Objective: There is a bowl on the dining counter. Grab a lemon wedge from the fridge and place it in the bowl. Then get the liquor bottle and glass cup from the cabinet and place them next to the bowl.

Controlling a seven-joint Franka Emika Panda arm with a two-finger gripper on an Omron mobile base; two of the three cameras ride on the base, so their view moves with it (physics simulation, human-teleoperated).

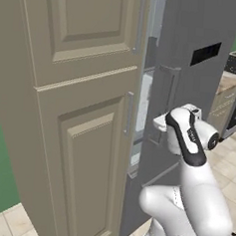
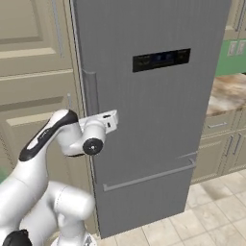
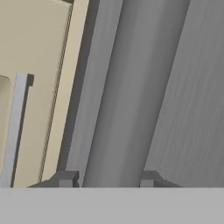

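The tall grey fridge [image 2: 158, 120] stands right in front of me, its door pulled slightly ajar. A narrow gap at its left edge shows pale shelves [image 1: 144, 92] inside. My gripper [image 3: 107, 178] is shut on the fridge's long vertical bar handle [image 3: 127, 96], with one dark fingertip on each side of the bar. From the right base view the white hand [image 2: 108, 121] reaches to that handle [image 2: 90, 81] at mid height. The bowl, lemon wedge, liquor bottle, glass cup, dining counter and cabinet are out of view.
A tall beige panelled cupboard [image 1: 65, 111] with a slim metal handle [image 1: 129, 113] stands tight against the fridge's left side. To the right is a stone-topped counter [image 2: 228, 93] over beige drawers [image 2: 221, 139]. Tiled floor [image 2: 211, 211] lies open at the lower right.
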